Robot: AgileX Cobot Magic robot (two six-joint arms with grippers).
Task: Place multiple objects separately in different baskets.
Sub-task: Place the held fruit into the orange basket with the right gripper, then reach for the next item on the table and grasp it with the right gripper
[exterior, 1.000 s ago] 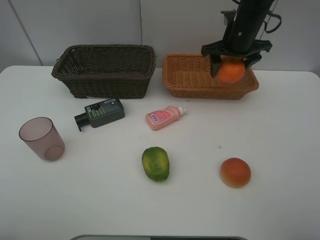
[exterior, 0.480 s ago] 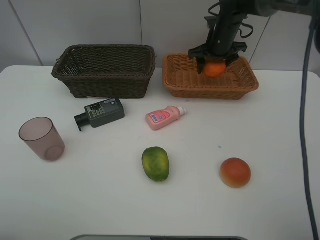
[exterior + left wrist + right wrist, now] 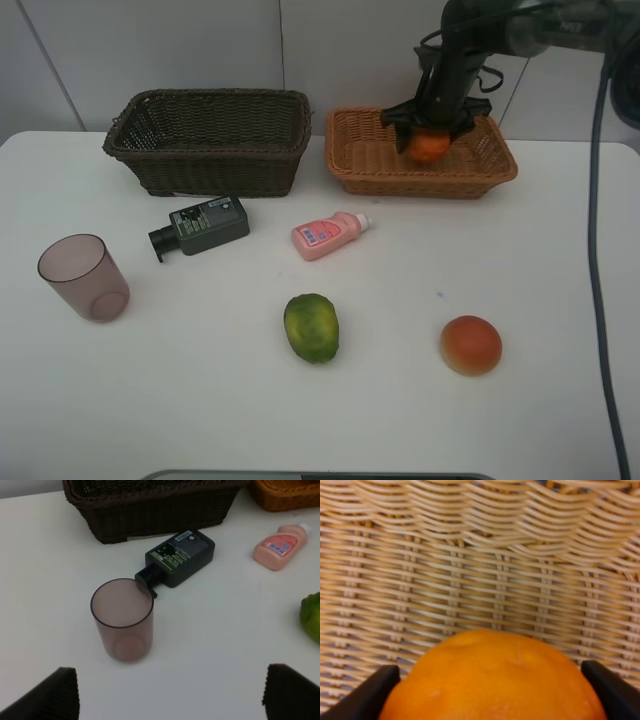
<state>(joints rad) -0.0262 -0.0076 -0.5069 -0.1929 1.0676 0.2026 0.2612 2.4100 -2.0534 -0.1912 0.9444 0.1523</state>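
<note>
The orange [image 3: 429,146] in the right-hand basket [image 3: 365,165]; cup [image 3: 84,277] far left on the desk [image 3: 560,260], before the left-hand basket [image 3: 205,165]

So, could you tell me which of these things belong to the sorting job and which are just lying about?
Job: orange, green fruit, red-orange fruit, pink bottle, dark green-black bottle, mauve cup, dark brown basket, orange-tan basket.
Not part of it: only the white table and a black cable.
</note>
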